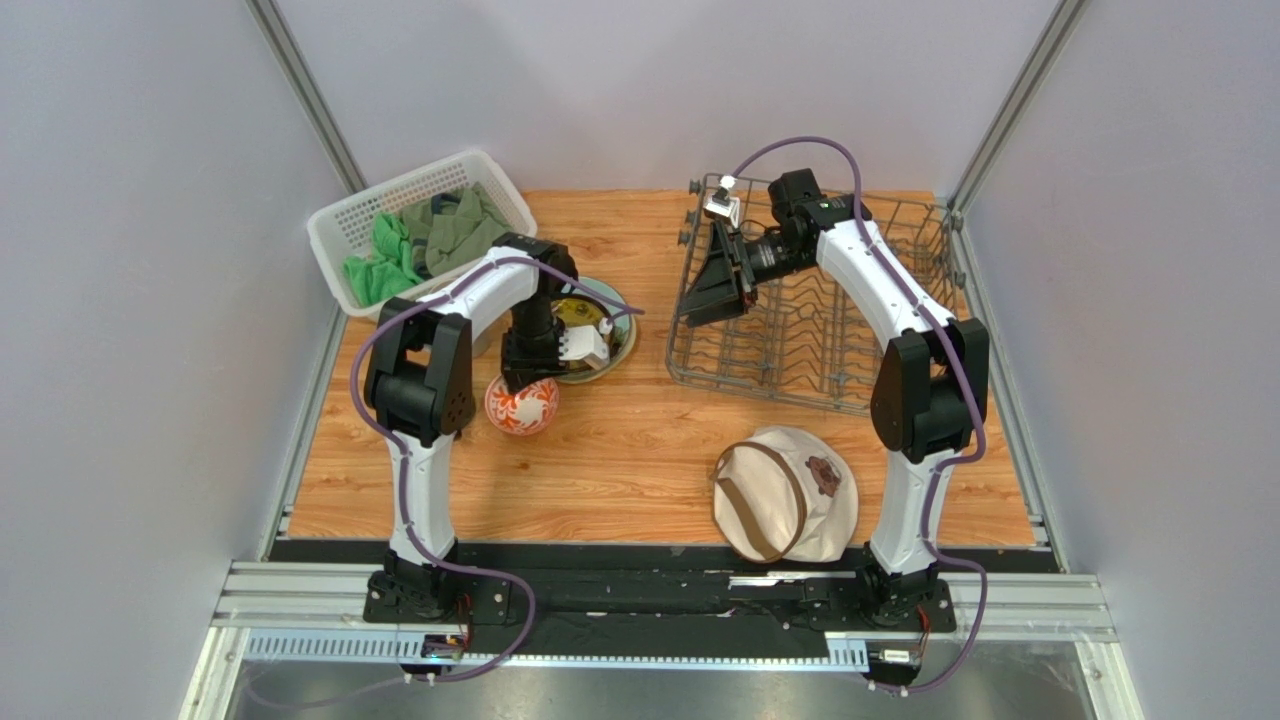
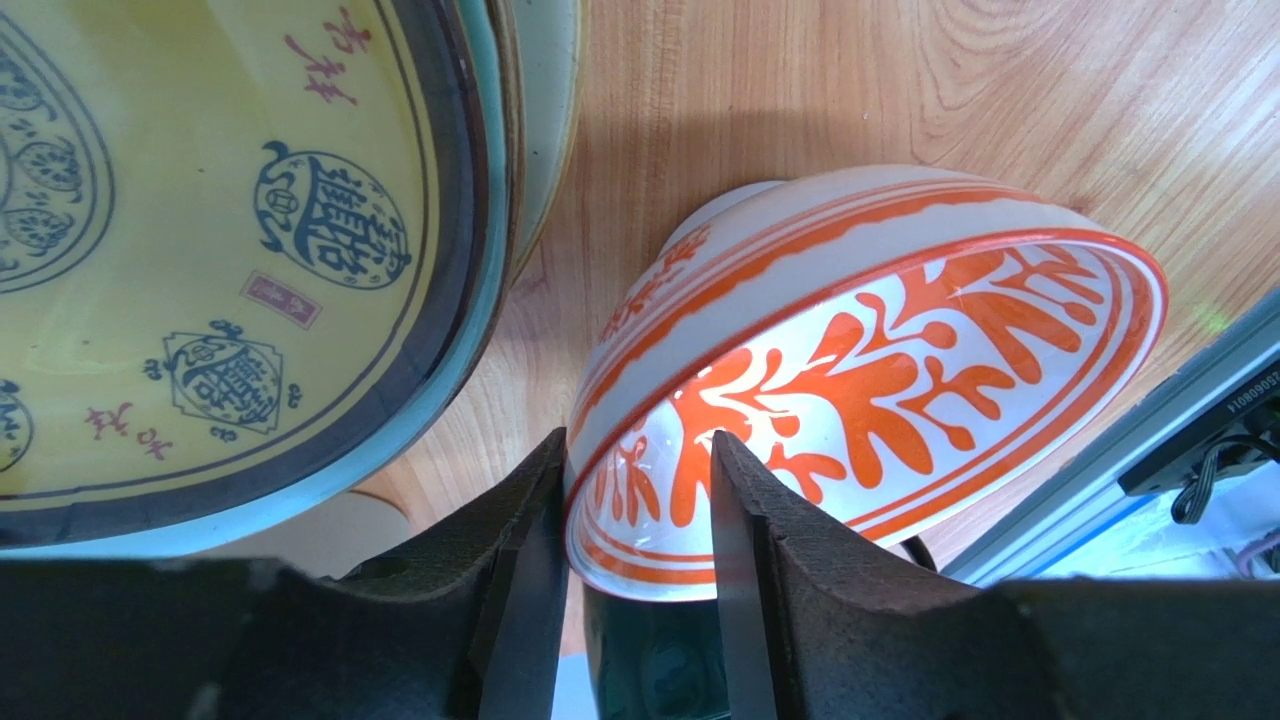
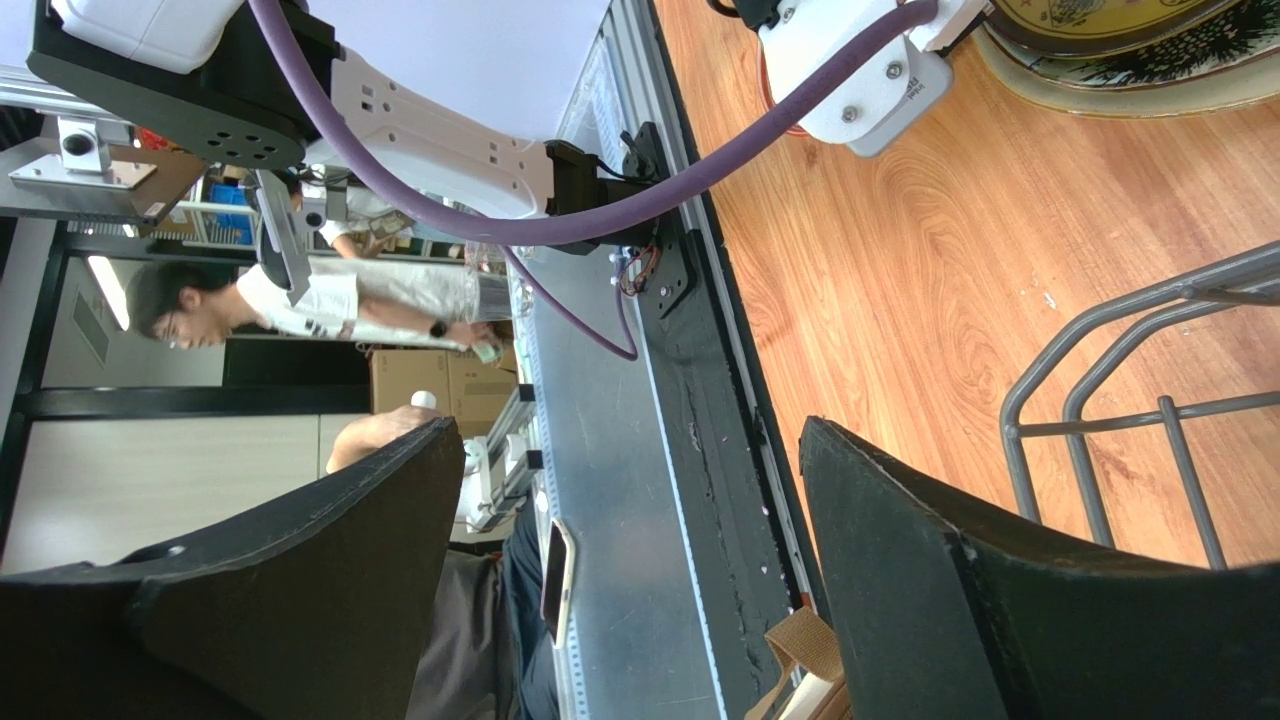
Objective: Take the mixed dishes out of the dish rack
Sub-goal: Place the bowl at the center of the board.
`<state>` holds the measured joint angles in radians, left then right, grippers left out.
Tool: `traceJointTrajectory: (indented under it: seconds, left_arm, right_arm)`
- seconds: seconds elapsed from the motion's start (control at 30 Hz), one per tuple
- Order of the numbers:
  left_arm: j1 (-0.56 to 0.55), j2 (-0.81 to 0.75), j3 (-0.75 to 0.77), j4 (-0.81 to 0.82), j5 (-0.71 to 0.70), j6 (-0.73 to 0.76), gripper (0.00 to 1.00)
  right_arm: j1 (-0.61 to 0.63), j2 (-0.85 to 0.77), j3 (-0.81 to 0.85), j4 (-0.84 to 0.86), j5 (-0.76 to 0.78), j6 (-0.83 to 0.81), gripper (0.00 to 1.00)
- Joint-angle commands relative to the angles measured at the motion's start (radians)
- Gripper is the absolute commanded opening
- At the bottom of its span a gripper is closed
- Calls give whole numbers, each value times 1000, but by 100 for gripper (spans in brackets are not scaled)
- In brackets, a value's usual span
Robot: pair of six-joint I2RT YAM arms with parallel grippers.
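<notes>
Unloading looks nearly done: the bowl [image 1: 522,405] sits on the counter [image 1: 676,450] beside the stacked plates [image 1: 622,342], the left pincer [image 2: 634,450] spread loosely astride its rim, while the right pincer [image 3: 631,435] gapes empty over a rack [image 1: 819,375] showing no dishes.

A wood-grain counter [image 1: 661,450] in warm orange-brown fills the middle of the cell. Plain pale grey walls [image 1: 135,300] close it in on the left, on the right and along the far edge. Slanted aluminium posts [image 1: 308,90] rise from the far corners. Along the near edge runs a black strip [image 1: 661,555], then a silver metal rail [image 1: 1037,600]. The light is even and soft, and shadows are faint. Past the near edge, the right wrist view shows a person in a white shirt [image 3: 286,300] and a cardboard box [image 3: 439,386] in the room beyond.
</notes>
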<state>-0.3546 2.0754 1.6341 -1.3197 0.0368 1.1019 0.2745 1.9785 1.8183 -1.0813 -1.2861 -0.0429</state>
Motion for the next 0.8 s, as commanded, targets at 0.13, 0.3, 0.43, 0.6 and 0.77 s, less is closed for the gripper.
traceJointTrajectory:
  seconds: [0.13,0.3,0.43,0.6,0.77]
  left_arm:
    - [2,-83,47,-56,9,-11,50]
    - [2,-101,56,-53,6,-17,54]
    - [2,-133,79,-33,12,-31,60]
    - [8,-213,96,46,53,-72,72]
    - [12,-288,87,138,112,-166,91]
  right_arm:
    - [6,-63,-1,11,4,-22,86]
    - [6,-72,-2,11,10,-23,86]
    - [8,-78,3,11,53,-28,86]
    - [6,-99,21,11,181,-38,87]
    - [8,-155,21,44,383,-32,88]
